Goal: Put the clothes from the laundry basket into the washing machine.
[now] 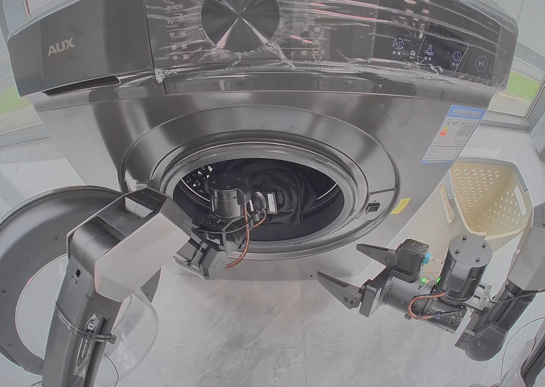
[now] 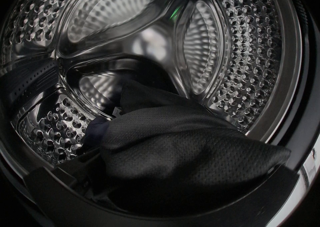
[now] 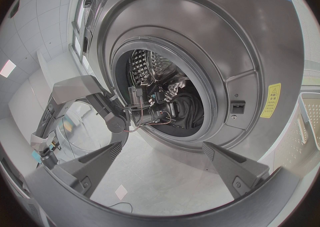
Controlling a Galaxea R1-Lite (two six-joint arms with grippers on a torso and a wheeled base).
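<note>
The washing machine (image 1: 272, 116) stands in front of me with its round opening uncovered. A black garment (image 2: 186, 151) lies in the steel drum (image 2: 246, 61), near the front lip, with a dark blue piece (image 2: 96, 129) beside it. My left gripper (image 1: 276, 201) is inside the opening, open at the black cloth (image 1: 295, 192) and holding nothing. Outside, my right gripper (image 1: 340, 262) hangs low before the machine's front, open and holding nothing; it appears again as the right gripper (image 3: 161, 147) in its own wrist view. The cream laundry basket (image 1: 488, 195) stands to the right.
The washer's round door (image 1: 34, 246) is swung open on the left, behind my left arm. Grey tiled floor (image 1: 255, 325) stretches below the machine. The basket's perforated wall (image 3: 306, 127) is close to the right arm.
</note>
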